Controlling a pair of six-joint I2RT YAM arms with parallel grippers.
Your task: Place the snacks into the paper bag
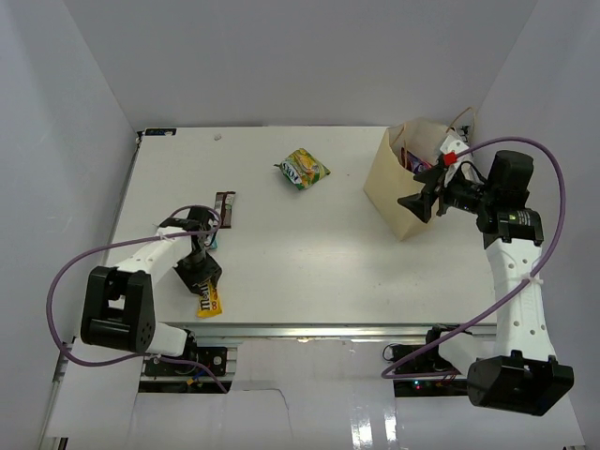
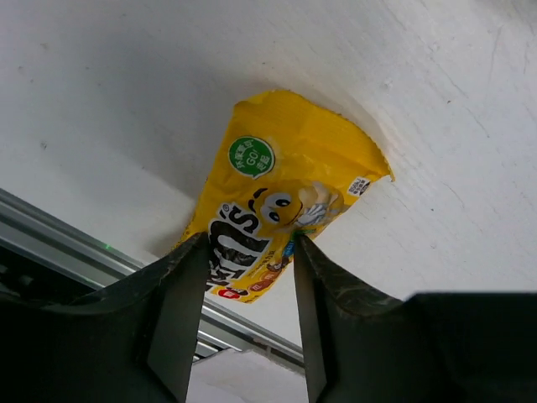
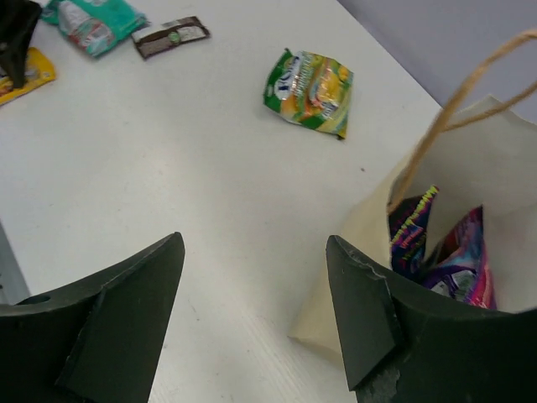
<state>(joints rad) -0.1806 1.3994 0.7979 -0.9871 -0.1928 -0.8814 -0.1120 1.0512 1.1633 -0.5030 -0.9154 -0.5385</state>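
A yellow snack packet point(image 2: 281, 180) lies flat on the white table near its front edge point(image 1: 209, 302). My left gripper point(image 2: 250, 243) is open, its fingers down on either side of the packet. The tan paper bag point(image 1: 398, 183) stands at the back right, with purple point(image 3: 457, 260) and dark blue point(image 3: 411, 231) packets inside. At the bag's near left side, above the table, my right gripper point(image 1: 422, 199) hangs open and empty point(image 3: 256, 243). A green-yellow packet point(image 1: 302, 169) lies mid-table. A teal packet point(image 3: 92, 23) lies by the left arm.
A dark brown bar point(image 1: 224, 208) lies just beyond the left gripper. The bag's twine handle point(image 3: 453, 109) arches over its mouth. A metal rail point(image 2: 67, 243) runs along the table's near edge. Grey walls enclose the table.
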